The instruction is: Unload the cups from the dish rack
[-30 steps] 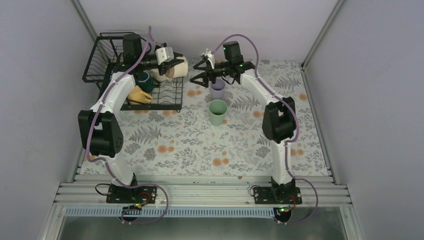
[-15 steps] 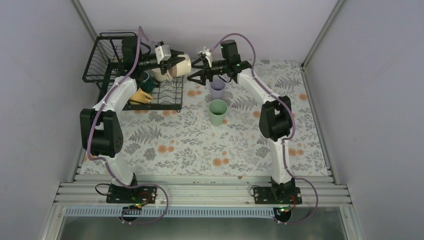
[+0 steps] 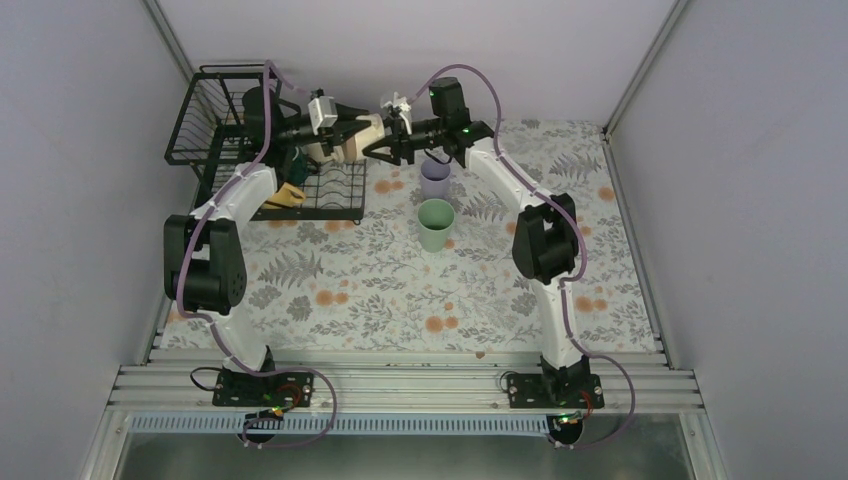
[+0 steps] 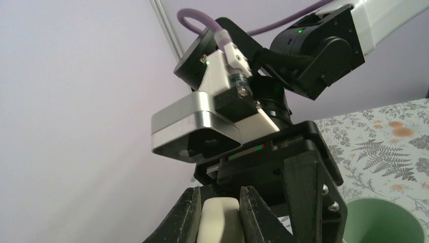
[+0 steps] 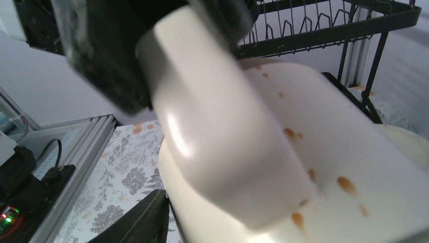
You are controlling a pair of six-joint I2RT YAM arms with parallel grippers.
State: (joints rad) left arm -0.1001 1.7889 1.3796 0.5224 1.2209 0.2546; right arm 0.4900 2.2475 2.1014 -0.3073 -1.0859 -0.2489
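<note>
A cream mug (image 3: 352, 141) hangs above the right end of the black dish rack (image 3: 205, 120). My left gripper (image 3: 347, 117) is shut on its handle (image 4: 217, 223). My right gripper (image 3: 378, 141) reaches in from the right, its jaws astride the mug's rim. In the right wrist view the mug (image 5: 313, 152) fills the frame. One right finger (image 5: 144, 220) lies against its side and the other is hidden. A dark teal mug (image 3: 293, 160) and a yellow mug (image 3: 285, 192) sit in the rack. A lavender cup (image 3: 434, 178) and a mint-green cup (image 3: 435, 222) stand on the table.
The rack's raised basket tier (image 3: 215, 95) stands at the back left by the wall. A floral cloth (image 3: 400, 290) covers the table. The two arms meet nose to nose over the rack's right edge, just behind the lavender cup.
The left gripper has moved the cream mug only a little. The right gripper has swung left to meet it, and its jaws have narrowed over the mug's rim.
</note>
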